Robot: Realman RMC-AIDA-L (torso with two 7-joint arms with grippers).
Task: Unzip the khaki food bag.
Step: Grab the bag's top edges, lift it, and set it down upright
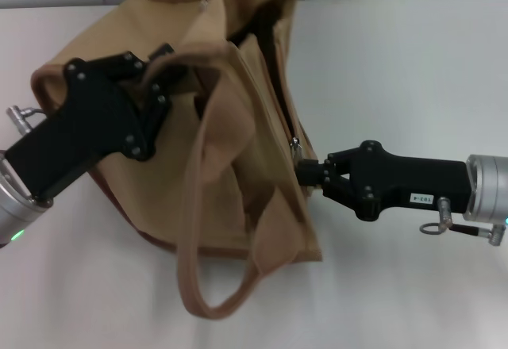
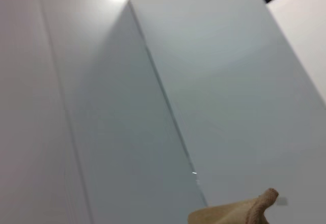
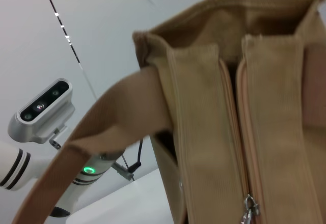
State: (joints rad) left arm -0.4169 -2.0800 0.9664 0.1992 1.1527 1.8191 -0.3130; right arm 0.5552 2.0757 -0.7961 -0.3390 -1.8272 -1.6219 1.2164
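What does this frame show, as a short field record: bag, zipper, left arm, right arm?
bag: tan canvas bag held up over the white table, one strap looped toward the robot
zipper: open along most of its length; silver pull at the near end
left tool: shut on the bag's far edge, holding it
right tool: shut on the pull

A small white label (image 1: 421, 198) sits on the black body of the right gripper (image 1: 311, 174), at the right of the head view; it carries short dark print, too small to read. No other text, brand, number or sign is legible in any view, including on the khaki food bag (image 1: 230, 127).
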